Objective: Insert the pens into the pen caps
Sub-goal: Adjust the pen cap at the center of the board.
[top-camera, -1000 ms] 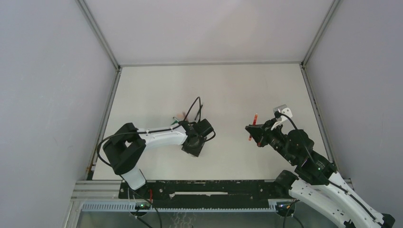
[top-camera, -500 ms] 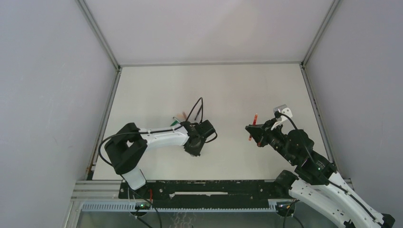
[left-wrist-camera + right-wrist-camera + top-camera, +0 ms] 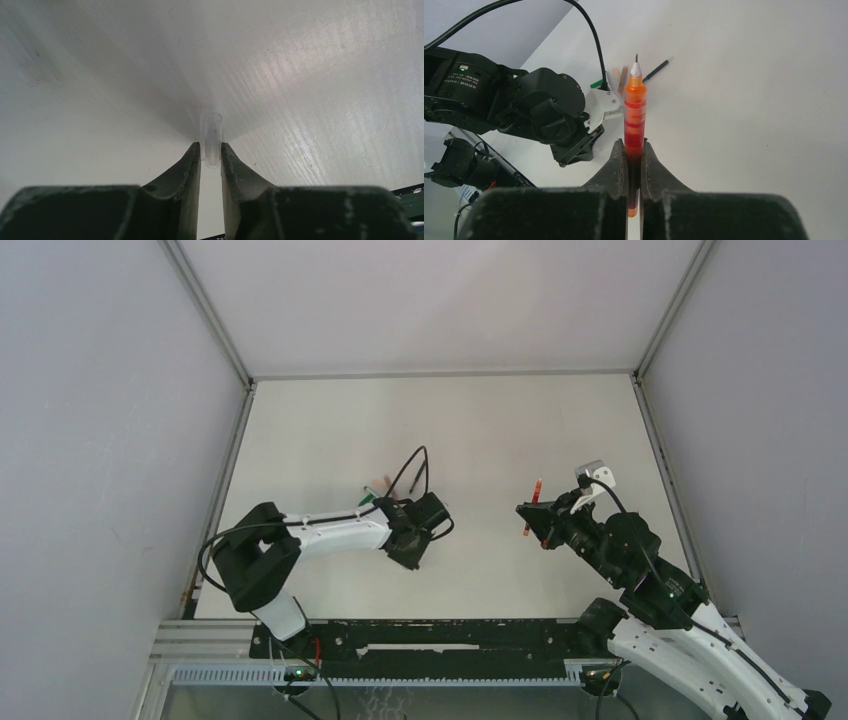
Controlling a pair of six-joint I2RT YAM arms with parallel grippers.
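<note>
My left gripper (image 3: 406,553) is low over the table, left of centre. In the left wrist view its jaws (image 3: 210,146) are shut on a small clear tube-shaped pen cap (image 3: 211,134), which stands out from the fingertips against the table. My right gripper (image 3: 541,527) is shut on a red pen (image 3: 537,498) and holds it above the table. In the right wrist view (image 3: 634,145) the red pen (image 3: 635,107) points its bare tip away from me. More pens lie behind the left arm (image 3: 372,492): a black one (image 3: 656,70), a reddish one (image 3: 623,76) and something green (image 3: 596,84).
The left arm's black cable (image 3: 412,468) loops over the table near the loose pens. White walls with metal corner posts (image 3: 208,312) close the table on three sides. A black rail (image 3: 430,635) runs along the near edge.
My left gripper has barely moved. My right arm and the red pen have not moved.
</note>
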